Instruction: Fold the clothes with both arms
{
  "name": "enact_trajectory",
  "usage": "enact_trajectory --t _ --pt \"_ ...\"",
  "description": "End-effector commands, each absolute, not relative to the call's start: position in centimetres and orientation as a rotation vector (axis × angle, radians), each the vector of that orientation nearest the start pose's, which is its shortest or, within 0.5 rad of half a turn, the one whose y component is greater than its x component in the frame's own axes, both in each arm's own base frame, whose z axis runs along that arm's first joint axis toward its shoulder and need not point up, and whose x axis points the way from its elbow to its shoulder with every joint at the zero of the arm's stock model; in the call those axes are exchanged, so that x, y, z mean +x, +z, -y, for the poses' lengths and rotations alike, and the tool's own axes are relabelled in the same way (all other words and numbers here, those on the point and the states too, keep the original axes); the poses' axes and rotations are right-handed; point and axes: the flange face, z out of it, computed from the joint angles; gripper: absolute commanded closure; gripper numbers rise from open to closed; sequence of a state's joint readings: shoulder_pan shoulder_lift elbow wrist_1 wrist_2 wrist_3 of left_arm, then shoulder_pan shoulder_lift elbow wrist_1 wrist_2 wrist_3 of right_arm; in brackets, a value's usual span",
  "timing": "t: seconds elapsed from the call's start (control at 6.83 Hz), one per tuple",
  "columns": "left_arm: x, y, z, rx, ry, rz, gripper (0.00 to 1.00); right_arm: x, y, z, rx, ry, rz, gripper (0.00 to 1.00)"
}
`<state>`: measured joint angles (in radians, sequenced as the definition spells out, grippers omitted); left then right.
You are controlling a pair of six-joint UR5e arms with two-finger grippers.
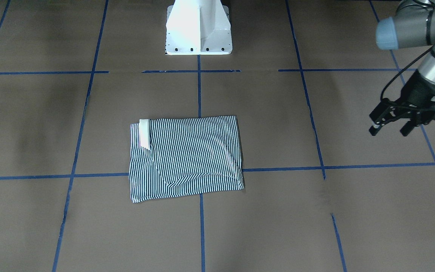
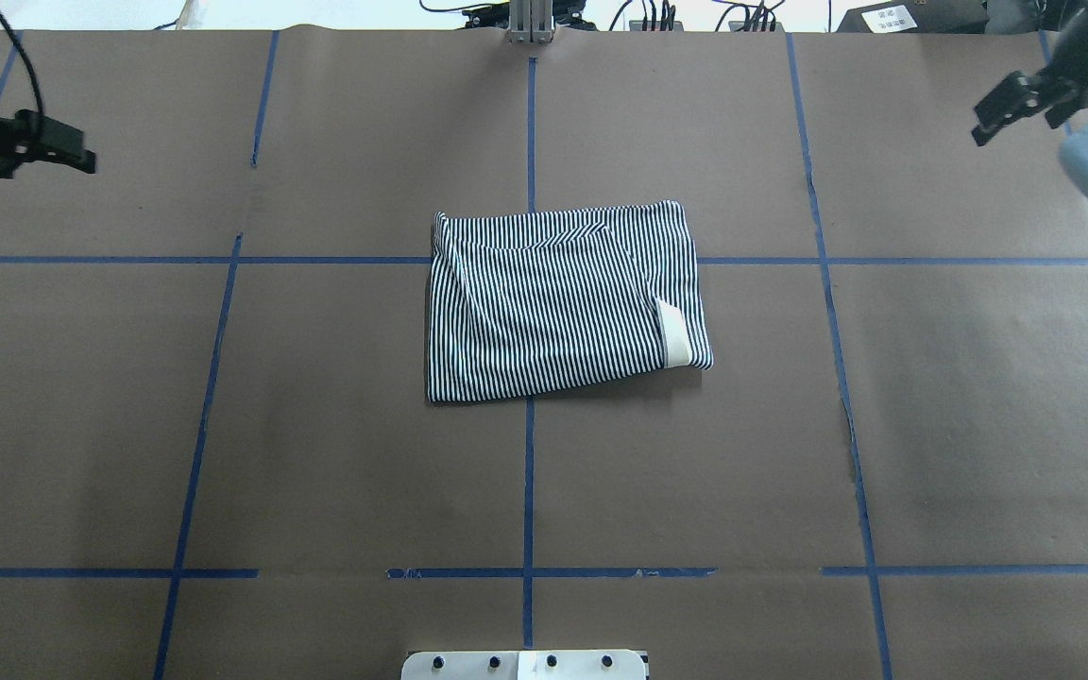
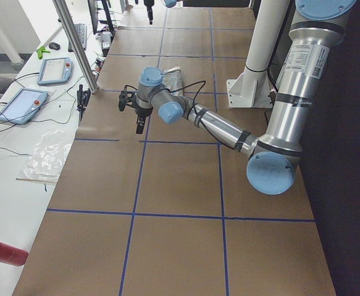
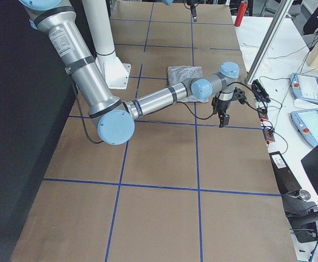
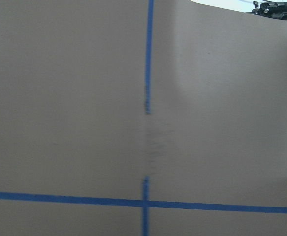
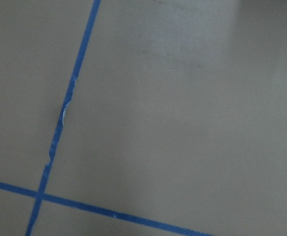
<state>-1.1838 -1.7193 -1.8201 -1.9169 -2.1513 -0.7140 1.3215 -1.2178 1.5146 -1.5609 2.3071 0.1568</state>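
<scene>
The navy-and-white striped polo shirt (image 1: 187,158) lies folded into a flat rectangle at the middle of the table (image 2: 553,302), with its cream collar (image 2: 674,331) showing at one edge. My left gripper (image 1: 389,128) hovers open and empty far off to the shirt's side, and also shows in the overhead view (image 2: 86,151) and the exterior left view (image 3: 132,115). My right gripper (image 2: 978,123) is open and empty above the far corner on the other side, and also shows in the exterior right view (image 4: 222,113). Both wrist views show mostly brown paper and blue tape.
The table is covered in brown paper with a blue tape grid (image 2: 530,472). The white pedestal base (image 1: 198,30) stands at the robot's side. A side bench with teach pendants (image 3: 55,69), a metal post (image 3: 75,43) and a red can (image 3: 4,251) borders the far edge.
</scene>
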Motion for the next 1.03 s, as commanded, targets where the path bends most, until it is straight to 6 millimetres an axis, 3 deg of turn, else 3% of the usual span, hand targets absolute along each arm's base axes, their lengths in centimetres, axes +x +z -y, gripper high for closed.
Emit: enact_trajectory --t 0.0,0.15,0.29,0.44,0.59,0.73,0.88 --pt "4.7 50.5 52.0 0.337 0.080 -0.698 0.00 1.5 57.0 58.1 0.128 -0.222 0.844 0.00" --pt "0.6 53.6 50.7 0.318 0.150 -0.677 0.00 3.6 58.5 56.7 0.092 -0.226 0.843 0.00" --pt "-2.5 56.1 49.4 0.333 0.273 -0.679 0.00 6.0 58.7 55.7 0.060 -0.186 0.845 0.00" --pt "-4.4 57.3 47.7 0.334 0.282 -0.740 0.00 6.7 59.2 53.7 -0.013 -0.143 0.833 0.00" --pt "-4.5 59.1 46.3 0.311 0.269 -0.744 0.00 7.3 59.0 52.4 -0.003 -0.127 0.835 0.00" --pt "-4.3 60.1 47.5 0.318 0.270 -0.746 0.00 7.9 59.3 52.1 0.022 -0.133 0.835 0.00" --pt "-4.4 61.2 46.8 0.317 0.267 -0.741 0.00 8.0 58.7 52.1 0.070 -0.142 0.833 0.00"
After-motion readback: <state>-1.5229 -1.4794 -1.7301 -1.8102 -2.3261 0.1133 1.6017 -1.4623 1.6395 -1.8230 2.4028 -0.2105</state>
